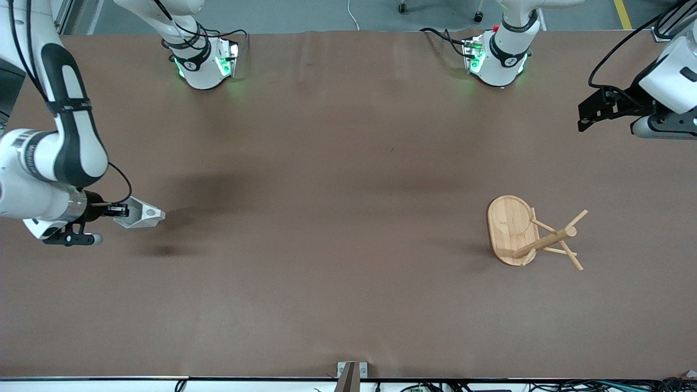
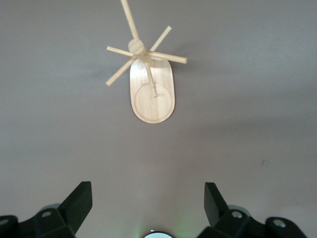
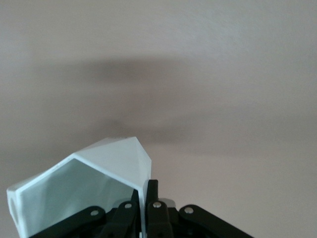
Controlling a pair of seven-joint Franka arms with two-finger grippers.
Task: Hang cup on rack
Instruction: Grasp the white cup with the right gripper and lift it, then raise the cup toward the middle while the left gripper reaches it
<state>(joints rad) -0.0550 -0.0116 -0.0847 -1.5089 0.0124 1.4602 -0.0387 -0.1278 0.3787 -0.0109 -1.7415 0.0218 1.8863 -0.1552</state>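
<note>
The cup (image 1: 140, 215) is small, white and faceted, with flat angular panels, a polygonal rim and a body tapering toward its base. It is tipped sideways, its open mouth visible in the right wrist view, and is held over the brown counter (image 1: 326, 163) at the right arm's end. The right claw (image 1: 121, 210) is pressed together on the cup's rim wall, one finger inside and one outside. The rack (image 1: 523, 231), a light bamboo mug tree, stands on the counter toward the left arm's end, well apart from the cup: flat oval base, round central post, thin pegs slanting outward. The left claw (image 2: 148, 198) hangs spread wide and empty over the counter near the rack, the arm waiting.
</note>
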